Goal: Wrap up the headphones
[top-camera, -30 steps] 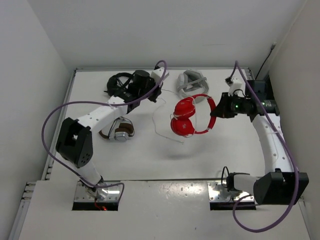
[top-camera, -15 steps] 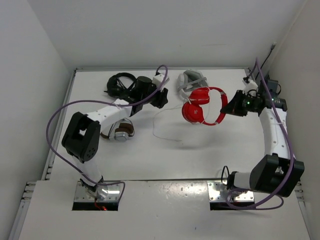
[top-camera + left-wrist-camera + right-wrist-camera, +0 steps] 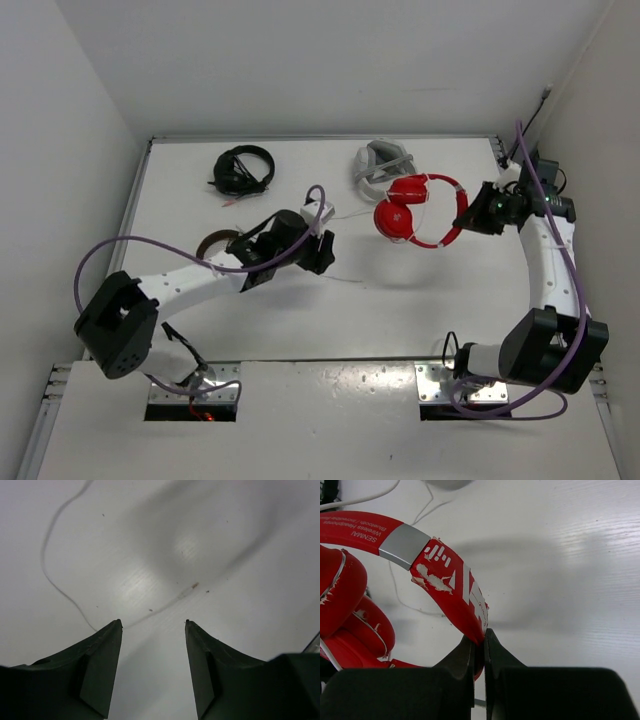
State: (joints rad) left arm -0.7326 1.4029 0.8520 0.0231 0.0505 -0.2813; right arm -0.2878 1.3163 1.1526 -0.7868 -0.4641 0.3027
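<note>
The right gripper [image 3: 479, 639] is clamped on the headband of the headphones [image 3: 445, 575], apparently lifting them off the table so the cable [image 3: 189, 587] trails free. The left gripper [image 3: 152, 625] hovers with fingers spread. The cable's loose end lies just beyond its tips, likely the next thing to catch for winding.

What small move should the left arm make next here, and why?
Probably lower the left gripper and close on the white cable: its jaws stand open, the cable's loose end lies on the table just ahead of them, while the right gripper holds the headphones.
</note>
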